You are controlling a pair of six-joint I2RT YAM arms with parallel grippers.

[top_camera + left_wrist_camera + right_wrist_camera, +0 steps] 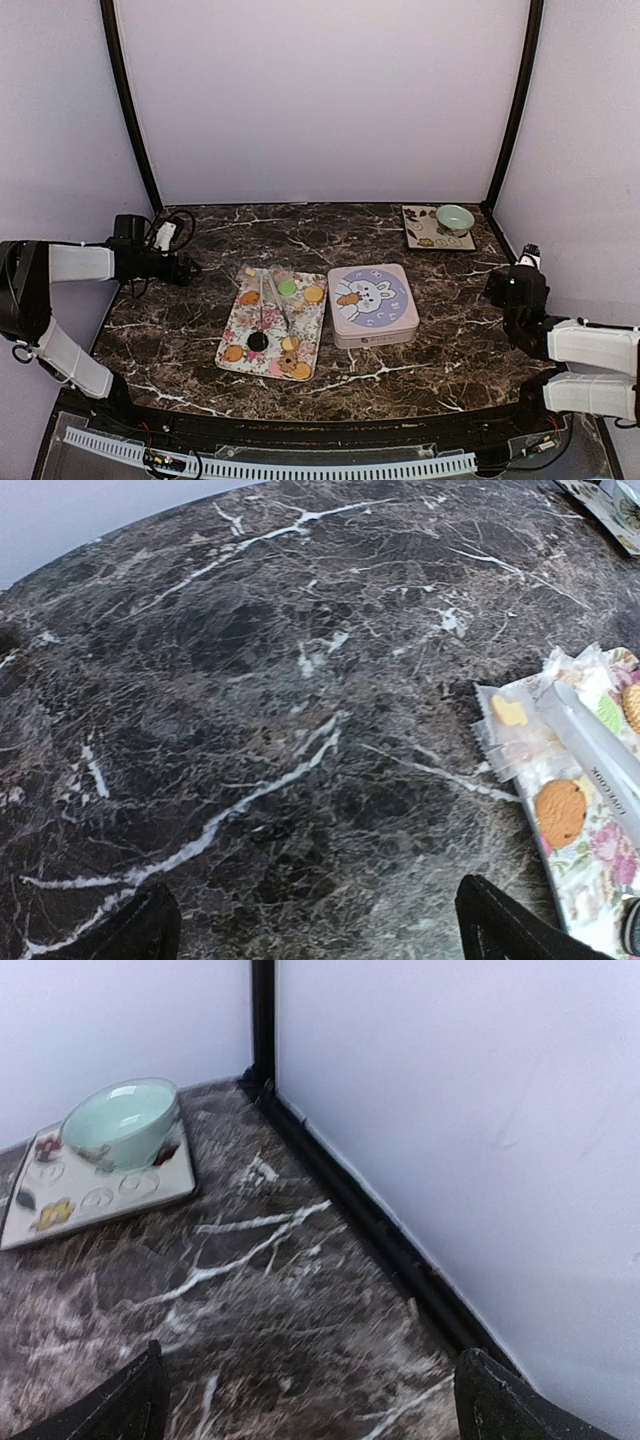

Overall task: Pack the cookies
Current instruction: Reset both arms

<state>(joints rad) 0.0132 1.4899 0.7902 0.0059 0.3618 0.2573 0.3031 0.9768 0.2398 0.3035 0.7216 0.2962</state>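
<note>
the small round and flower-shaped cookies [313, 294] lie on the rectangular floral-print tray [240, 322] at table centre, just left of the closed square rabbit-print tin [372, 303]. left gripper [184, 268]: over bare marble left of the tray, jaws wide, holding nothing. right gripper [496, 285]: near the right wall, jaws wide, holding nothing.

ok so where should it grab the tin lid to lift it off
Take the lid by its rim, one gripper on the far straight edge and one on the near, coming straight down from above. The tin lies flat and closed, and the tray sits close beside its left edge, so a left-to-right pinch would likely be cramped.
</note>
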